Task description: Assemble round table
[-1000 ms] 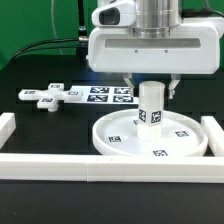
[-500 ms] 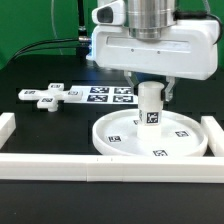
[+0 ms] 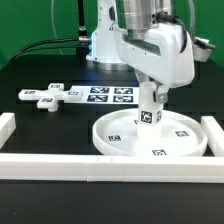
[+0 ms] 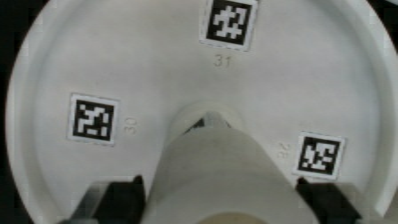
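Observation:
The large round rimmed disc (image 3: 120, 135) lies flat on the table at the front right of the exterior view, with tags on its face. The short thick post (image 3: 150, 112) stands upright near its middle. My gripper (image 3: 150, 93) comes down from above and is shut on the upper part of the post. In the wrist view the post (image 4: 222, 160) sits between my two black fingers (image 4: 121, 195), both touching its sides, with the disc (image 4: 160, 60) below. The small cross-shaped piece (image 3: 45, 97) lies loose at the exterior view's left.
The marker board (image 3: 105, 95) lies behind the disc. White border rails (image 3: 60, 168) run along the front, with short rails at both sides (image 3: 213, 135). The arm's base (image 3: 105, 40) stands at the back.
My wrist has turned about its vertical axis, so the hand now looks slanted in the exterior view. The post stays upright at the same spot on the disc.

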Controlling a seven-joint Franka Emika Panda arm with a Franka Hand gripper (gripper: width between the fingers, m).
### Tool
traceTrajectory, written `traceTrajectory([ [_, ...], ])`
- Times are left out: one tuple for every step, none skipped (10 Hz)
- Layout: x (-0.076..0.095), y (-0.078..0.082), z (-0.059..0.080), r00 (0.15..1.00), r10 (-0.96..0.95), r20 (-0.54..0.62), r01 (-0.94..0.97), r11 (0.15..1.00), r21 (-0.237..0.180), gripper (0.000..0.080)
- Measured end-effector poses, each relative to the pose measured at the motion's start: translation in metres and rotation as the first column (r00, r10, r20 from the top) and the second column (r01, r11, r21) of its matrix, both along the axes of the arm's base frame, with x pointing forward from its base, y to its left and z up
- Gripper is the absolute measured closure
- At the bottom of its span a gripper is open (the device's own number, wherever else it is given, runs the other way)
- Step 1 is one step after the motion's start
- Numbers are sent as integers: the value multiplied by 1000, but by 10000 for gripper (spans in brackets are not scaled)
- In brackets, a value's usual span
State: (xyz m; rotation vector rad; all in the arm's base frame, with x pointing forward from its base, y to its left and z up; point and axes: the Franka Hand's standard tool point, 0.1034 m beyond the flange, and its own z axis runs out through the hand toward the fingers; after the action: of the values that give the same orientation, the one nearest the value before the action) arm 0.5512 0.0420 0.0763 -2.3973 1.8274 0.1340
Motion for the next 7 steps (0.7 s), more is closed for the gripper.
traceTrajectory([
  [0,0,0,1000,7,2,-7,1000,2,379],
  [0,2,0,998,70,4,-70,998,-1,379],
  [2,7,3,989,147,3,-147,989,-7,219],
  [4,11,5,975,219,15,-219,976,-9,169],
  [4,12,5,952,305,28,-305,952,-11,169],
  [4,12,4,925,378,39,-377,926,-14,154],
  [4,12,4,904,424,46,-424,905,-16,154],
])
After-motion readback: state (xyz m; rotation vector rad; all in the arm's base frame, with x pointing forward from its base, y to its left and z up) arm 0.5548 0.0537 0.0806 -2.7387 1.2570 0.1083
